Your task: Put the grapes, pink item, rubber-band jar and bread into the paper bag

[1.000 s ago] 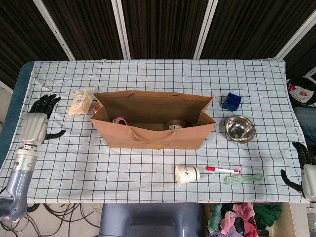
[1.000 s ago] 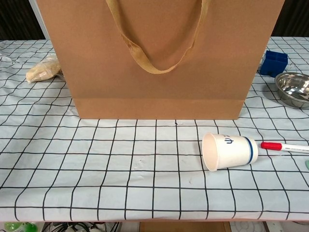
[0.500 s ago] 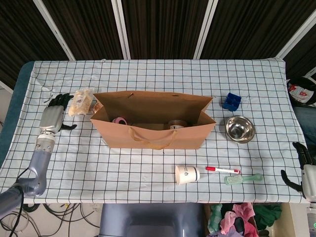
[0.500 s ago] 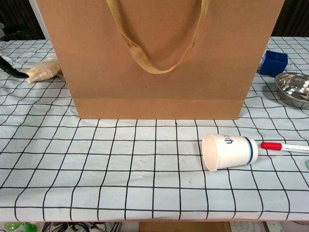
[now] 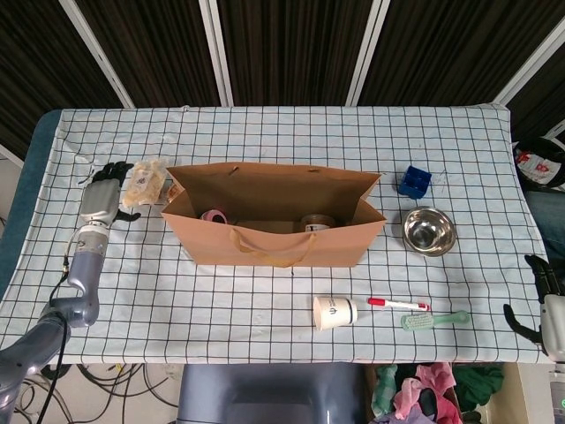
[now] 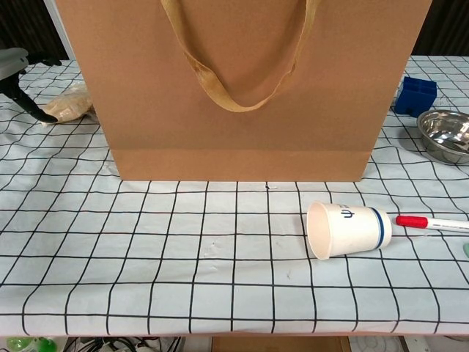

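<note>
The brown paper bag [image 5: 274, 231] stands open at mid-table and fills the chest view [image 6: 242, 88]. Inside it I see the pink item [image 5: 213, 215] at the left and the rubber-band jar [image 5: 315, 221] towards the right. No grapes show in either view. The wrapped bread [image 5: 146, 183] lies on the cloth just left of the bag, also seen at the upper left in the chest view [image 6: 66, 106]. My left hand [image 5: 104, 198] is right beside the bread's left side, fingers spread, holding nothing; its thumb [image 6: 22, 104] reaches the bread's end. My right hand [image 5: 543, 305] hangs off the table's near right corner, fingers apart and empty.
A blue cube [image 5: 413, 181] and a steel bowl [image 5: 430, 230] sit right of the bag. In front lie a tipped paper cup [image 5: 335, 312], a red-capped marker [image 5: 397, 304] and a green hairbrush [image 5: 435, 319].
My left hand has travelled from the table's left edge down and rightward until it is against the bread. The right hand, the bag and the bread have stayed put.
</note>
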Controlling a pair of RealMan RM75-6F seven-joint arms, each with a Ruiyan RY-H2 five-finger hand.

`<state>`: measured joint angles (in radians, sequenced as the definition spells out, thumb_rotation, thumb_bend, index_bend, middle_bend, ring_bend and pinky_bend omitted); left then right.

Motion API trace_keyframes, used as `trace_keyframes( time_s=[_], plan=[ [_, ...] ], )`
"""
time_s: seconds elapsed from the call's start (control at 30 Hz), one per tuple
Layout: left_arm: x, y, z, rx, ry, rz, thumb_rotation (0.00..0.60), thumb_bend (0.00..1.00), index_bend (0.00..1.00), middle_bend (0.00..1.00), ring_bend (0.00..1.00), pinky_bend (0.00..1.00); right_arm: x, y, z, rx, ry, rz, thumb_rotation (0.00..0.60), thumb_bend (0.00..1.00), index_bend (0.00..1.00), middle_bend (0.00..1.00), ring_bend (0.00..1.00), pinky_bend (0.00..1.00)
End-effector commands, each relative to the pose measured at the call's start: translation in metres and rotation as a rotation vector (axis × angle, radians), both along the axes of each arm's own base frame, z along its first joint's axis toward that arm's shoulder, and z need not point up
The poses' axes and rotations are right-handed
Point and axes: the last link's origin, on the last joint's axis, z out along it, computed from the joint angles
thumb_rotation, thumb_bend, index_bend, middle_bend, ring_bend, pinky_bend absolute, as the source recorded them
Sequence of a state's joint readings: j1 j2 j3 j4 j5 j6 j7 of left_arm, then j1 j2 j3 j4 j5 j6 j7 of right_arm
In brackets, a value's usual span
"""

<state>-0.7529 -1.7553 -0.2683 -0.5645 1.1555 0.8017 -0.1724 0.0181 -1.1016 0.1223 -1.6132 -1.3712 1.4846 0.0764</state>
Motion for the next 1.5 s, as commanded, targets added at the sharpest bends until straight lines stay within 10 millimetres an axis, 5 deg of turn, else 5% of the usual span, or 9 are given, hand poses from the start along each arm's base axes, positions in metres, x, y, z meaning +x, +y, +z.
trace_keyframes(
  time_s=[0.03,0.83,1.13,1.5],
  plan=[
    [0.002,0.004,-0.010,-0.022,-0.010,0.005,0.600,0.03,0.14,0.08,0.00,0.11,0.000,0.000,0.000,0.000,0.000,-0.001,0.600,0.30,0.10,0.09,0.18,0.33],
    [0.016,0.016,-0.039,-0.026,-0.016,0.016,0.600,0.19,0.21,0.15,0.01,0.14,-0.002,0.001,0.002,-0.004,-0.016,-0.012,0.600,0.30,0.10,0.09,0.18,0.33],
    [0.011,0.015,-0.032,0.019,0.115,0.017,0.600,0.41,0.33,0.33,0.19,0.30,-0.002,0.002,0.001,0.000,-0.025,-0.018,0.600,0.30,0.10,0.09,0.18,0.33],
    [0.009,0.013,-0.023,0.083,0.167,0.028,0.600,0.51,0.67,0.64,0.45,0.59,-0.002,0.002,0.001,0.008,-0.035,-0.022,0.600,0.30,0.10,0.09,0.19,0.33]
  ],
)
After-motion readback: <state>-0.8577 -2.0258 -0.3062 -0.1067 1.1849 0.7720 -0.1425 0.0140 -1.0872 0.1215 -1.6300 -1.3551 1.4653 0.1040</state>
